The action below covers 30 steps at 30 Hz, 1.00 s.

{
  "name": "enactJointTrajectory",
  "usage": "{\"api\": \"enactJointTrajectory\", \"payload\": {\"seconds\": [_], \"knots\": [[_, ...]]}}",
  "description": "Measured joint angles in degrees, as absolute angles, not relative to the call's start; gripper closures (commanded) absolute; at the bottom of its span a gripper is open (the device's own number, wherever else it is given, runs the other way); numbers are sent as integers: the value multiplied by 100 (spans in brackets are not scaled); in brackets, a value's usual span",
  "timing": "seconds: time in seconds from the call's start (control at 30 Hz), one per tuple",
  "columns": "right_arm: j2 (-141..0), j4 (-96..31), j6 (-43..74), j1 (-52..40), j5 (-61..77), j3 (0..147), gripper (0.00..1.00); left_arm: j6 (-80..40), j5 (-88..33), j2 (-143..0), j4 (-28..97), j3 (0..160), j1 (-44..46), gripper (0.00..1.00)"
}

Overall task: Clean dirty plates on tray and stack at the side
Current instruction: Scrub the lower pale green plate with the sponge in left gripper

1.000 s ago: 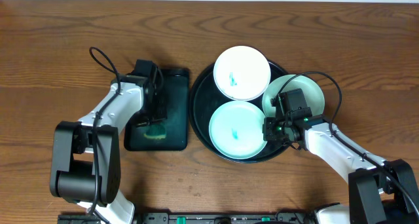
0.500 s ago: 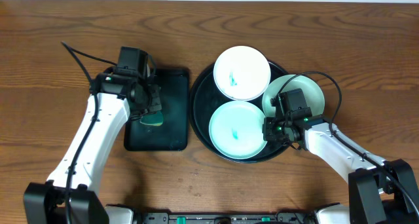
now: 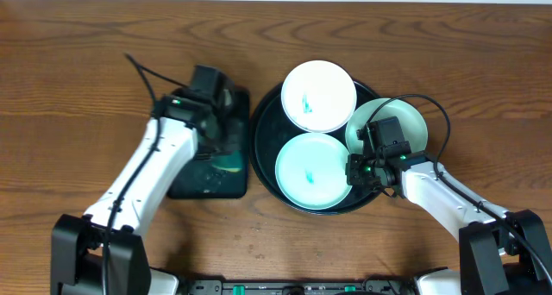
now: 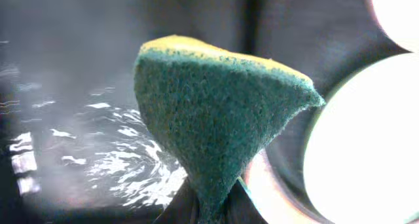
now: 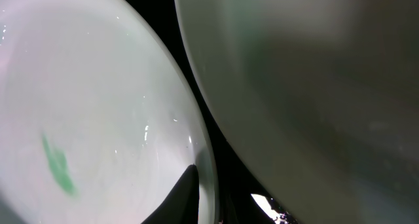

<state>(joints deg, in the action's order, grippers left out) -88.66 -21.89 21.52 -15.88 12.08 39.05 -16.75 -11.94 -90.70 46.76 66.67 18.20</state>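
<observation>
I'm pinching the sponge (image 4: 216, 112) in the left gripper (image 4: 211, 207) beside the tray (image 3: 261, 157) (tight gap). The right gripper (image 3: 356, 171) is sitting at a plate (image 3: 306, 170) rim; closure unclear.

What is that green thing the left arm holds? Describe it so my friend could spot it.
Left of the big round black tray lies a smaller rectangular black tray. Over its right side the left tool pinches a sponge: green scouring face, yellow back, the only soft thing near three white plates.
</observation>
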Motion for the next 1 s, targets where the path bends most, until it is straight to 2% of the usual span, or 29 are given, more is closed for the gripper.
{"api": "enactJointTrajectory", "payload": {"seconds": [0.3, 0.57, 0.8, 1.0], "knots": [[-8866, -2198, 2154, -1588, 1208, 3907, 88, -2613, -1772, -9319, 3214, 6530, 3350, 92], [-8866, -2237, 2154, -1588, 1208, 3911, 88, -3363, -2263, -10412, 2115, 6504, 3892, 93], [-8866, -2261, 2154, -1588, 1201, 3922, 88, -3651, -2536, -10932, 2163, 6512, 3942, 92], [-8866, -2270, 2154, -1588, 1205, 3924, 87, -3568, -1636, -10873, 3282, 6731, 3795, 93]]}}
